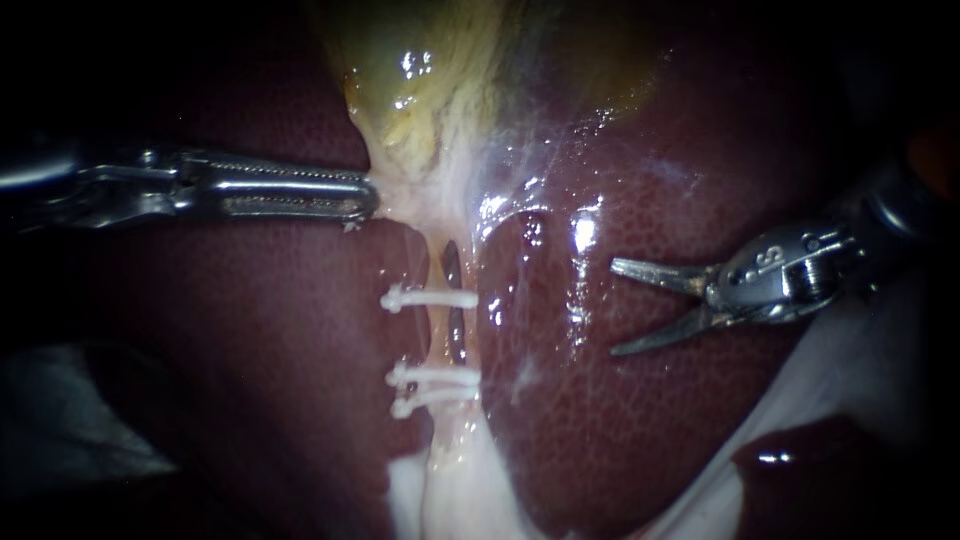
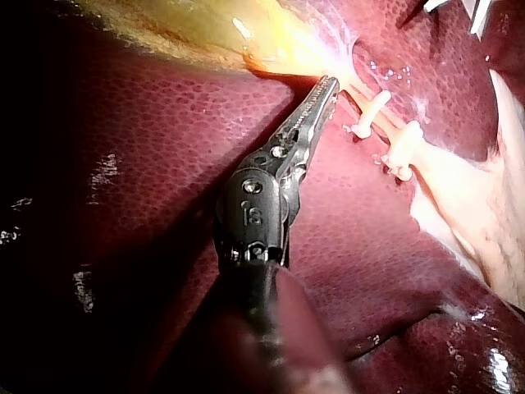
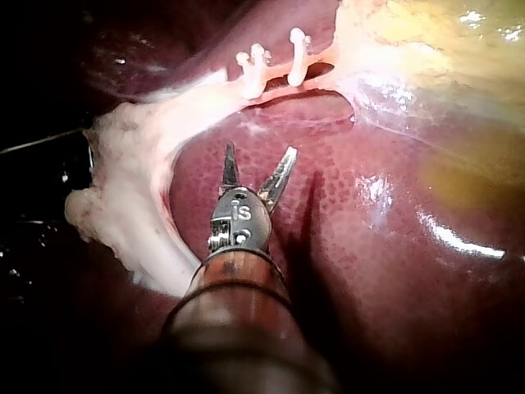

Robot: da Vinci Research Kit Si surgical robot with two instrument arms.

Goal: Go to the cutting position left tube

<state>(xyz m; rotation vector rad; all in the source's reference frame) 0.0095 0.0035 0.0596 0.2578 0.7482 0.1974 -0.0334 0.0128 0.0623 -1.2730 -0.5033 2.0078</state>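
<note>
The right instrument (image 1: 614, 307), jaws wide open and empty, could nick the liver (image 1: 600, 420) or a clip (image 1: 430, 298) reaching the tube (image 1: 437, 335).

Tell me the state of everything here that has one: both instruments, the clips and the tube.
Left instrument: jaws shut on pale tissue below the gallbladder.
Right instrument: jaws open, short of the tube.
Clips: three, closed across the tube.
Tube: uncut between the clips.
</note>
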